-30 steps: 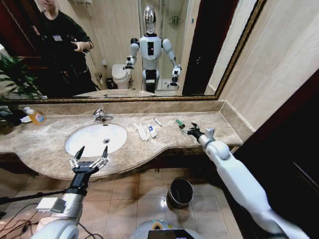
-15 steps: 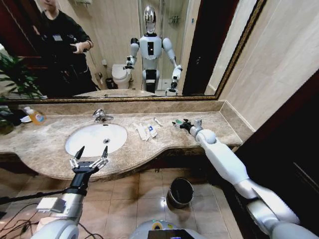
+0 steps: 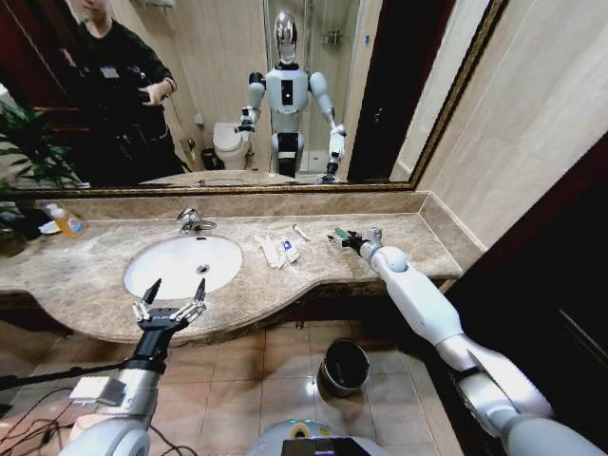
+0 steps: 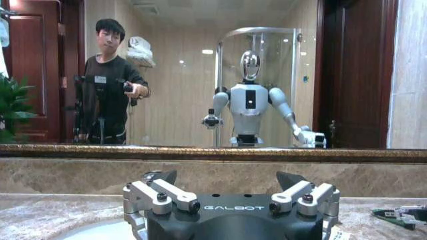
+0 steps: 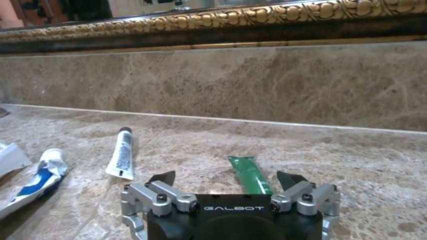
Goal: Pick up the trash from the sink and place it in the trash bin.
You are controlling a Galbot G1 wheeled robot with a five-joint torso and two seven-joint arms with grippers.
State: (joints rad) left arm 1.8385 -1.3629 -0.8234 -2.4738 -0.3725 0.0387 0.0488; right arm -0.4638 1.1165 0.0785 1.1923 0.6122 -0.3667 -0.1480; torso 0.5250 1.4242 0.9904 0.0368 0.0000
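**Operator:** Right, I've got the right gripper (image 5: 225, 181) low over the surface (image 3: 95, 275), jaws spread wide with nothing in them, and the green piece (image 5: 248, 175) lies lengthwise just ahead, reaching in between the fingertips.

**Spotter:** What worries you there?

**Operator:** It's flat and thin. If I close too high, I reckon the fingers will slide over it or flick it away; too low and they scrape the stone.

**Spotter:** Anything near the green piece?

**Operator:** A small white tube (image 5: 122, 159) lies beside it, apart, and farther that way a squeezed tube with blue print (image 5: 37, 176). A sideways drift could knock them.

**Spotter:** And the rest?

**Operator:** Beyond those from the green piece is the sink (image 3: 180, 261); the left gripper (image 3: 173, 306) hangs at its front edge, spread and idle. The trash bin (image 3: 343, 367) stands on the floor below the green piece, so a weak pinch could drop it short.
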